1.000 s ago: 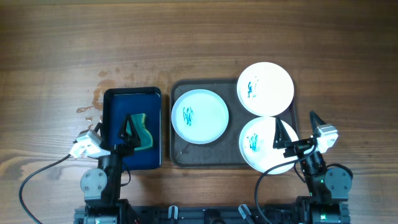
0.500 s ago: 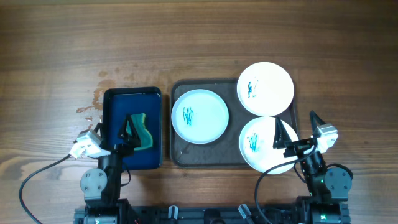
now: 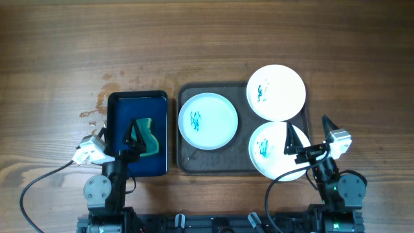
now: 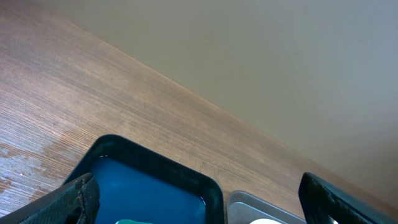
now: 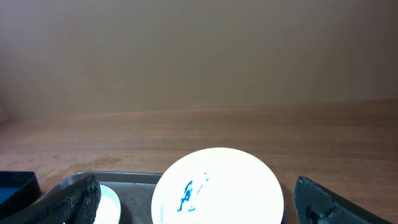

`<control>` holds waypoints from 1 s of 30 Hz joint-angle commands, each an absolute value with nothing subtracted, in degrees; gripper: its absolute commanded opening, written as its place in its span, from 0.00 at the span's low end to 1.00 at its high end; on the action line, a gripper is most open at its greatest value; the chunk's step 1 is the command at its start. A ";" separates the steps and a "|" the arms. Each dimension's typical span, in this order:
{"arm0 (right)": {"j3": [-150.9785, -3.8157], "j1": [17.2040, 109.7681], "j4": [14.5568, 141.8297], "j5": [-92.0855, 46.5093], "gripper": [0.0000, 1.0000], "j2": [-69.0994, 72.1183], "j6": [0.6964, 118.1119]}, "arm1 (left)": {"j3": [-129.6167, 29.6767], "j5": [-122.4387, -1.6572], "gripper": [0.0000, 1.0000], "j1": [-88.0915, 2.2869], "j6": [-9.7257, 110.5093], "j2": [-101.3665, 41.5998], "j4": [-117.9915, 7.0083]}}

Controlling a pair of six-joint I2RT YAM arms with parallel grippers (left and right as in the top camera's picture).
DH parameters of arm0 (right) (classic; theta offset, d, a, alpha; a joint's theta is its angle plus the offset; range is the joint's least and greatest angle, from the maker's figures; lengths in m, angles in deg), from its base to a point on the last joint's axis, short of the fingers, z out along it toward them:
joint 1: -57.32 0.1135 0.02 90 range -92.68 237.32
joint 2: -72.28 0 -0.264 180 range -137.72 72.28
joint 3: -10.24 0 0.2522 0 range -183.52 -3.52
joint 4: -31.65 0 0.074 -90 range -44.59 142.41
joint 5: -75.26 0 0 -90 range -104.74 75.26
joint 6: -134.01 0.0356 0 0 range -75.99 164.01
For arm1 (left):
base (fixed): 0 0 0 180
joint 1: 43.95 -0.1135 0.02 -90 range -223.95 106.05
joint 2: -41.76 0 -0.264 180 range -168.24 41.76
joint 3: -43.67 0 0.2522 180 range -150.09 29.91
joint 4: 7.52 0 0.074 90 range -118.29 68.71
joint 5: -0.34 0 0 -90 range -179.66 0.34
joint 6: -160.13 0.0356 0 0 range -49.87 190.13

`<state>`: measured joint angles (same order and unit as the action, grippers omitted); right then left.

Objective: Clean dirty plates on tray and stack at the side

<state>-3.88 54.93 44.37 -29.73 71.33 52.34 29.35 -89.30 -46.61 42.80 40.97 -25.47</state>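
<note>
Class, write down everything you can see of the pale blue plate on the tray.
The pale blue plate is round and shallow with a raised rim, smooth and glossy, like ceramic or plastic. A teal-green scribble marks it just left of centre, so it is unwiped. It lies flat in the left half of the tray, close to the upper white plate and lower white plate but apart from both. Only the tray touches it.

plates: three [image 3: 208,120] [image 3: 276,92] [image 3: 272,150], teal scribbles, flat, unstacked | tray [image 3: 186,160]: dark, beneath them

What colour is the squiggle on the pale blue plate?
The squiggle is teal-green; the overhead view shows it best.
</note>
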 commanded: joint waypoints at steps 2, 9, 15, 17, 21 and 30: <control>-3.82 55.24 44.22 -29.79 1.00 71.48 53.15 | 29.57 -88.63 1.00 -46.96 42.69 41.49 -25.62; -3.82 55.24 44.22 -29.79 1.00 71.48 53.15 | 29.57 -88.63 1.00 -46.96 42.69 41.49 -25.62; -3.82 55.24 44.22 -29.82 1.00 71.48 53.15 | 29.57 -87.71 1.00 -46.96 42.67 41.49 -25.38; -3.82 55.24 44.22 -29.79 1.00 71.48 53.15 | 29.55 -85.46 1.00 -46.96 42.71 41.49 -23.57; -3.82 55.24 44.22 -29.79 1.00 71.48 53.15 | 29.55 -74.33 1.00 -46.96 42.91 41.47 -16.27; -3.82 55.24 44.22 -29.79 1.00 71.48 53.15 | 29.02 -61.92 1.00 -46.96 42.91 41.38 -11.24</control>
